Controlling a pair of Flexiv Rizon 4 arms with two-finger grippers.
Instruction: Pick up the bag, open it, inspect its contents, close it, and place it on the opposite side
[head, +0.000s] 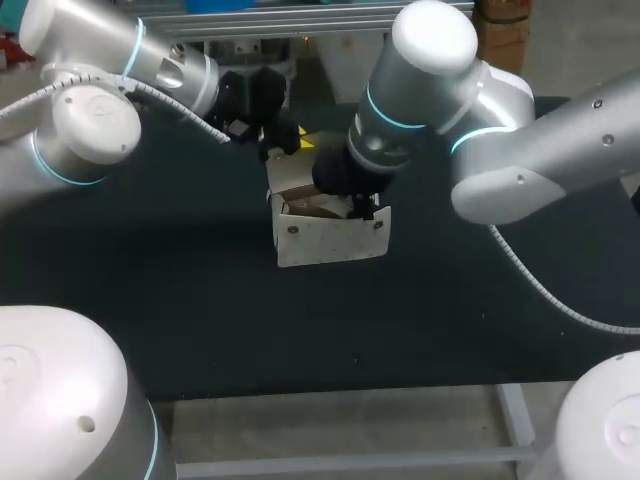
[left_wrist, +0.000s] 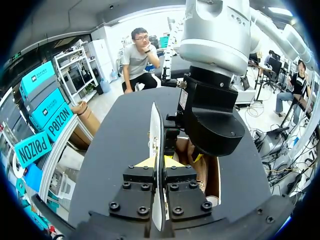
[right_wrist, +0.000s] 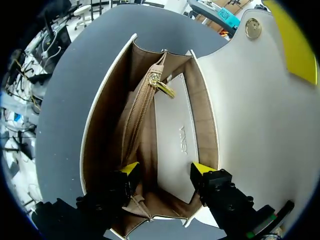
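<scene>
The bag (head: 330, 238) stands open on the surface (head: 450, 330), left hand (left_wrist: 159, 167) pinching its raised flap, right hand (right_wrist: 166, 170) spread wide above its inside; inspection seems underway, closing and moving it across remain.

The inner pocket (right_wrist: 172, 155) of the bag (right_wrist: 240, 100) bears a small embossed mark (right_wrist: 183, 140), too faint to read.

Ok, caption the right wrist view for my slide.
Right gripper open over the opened white bag, tan lining and gold zipper pull exposed.
</scene>
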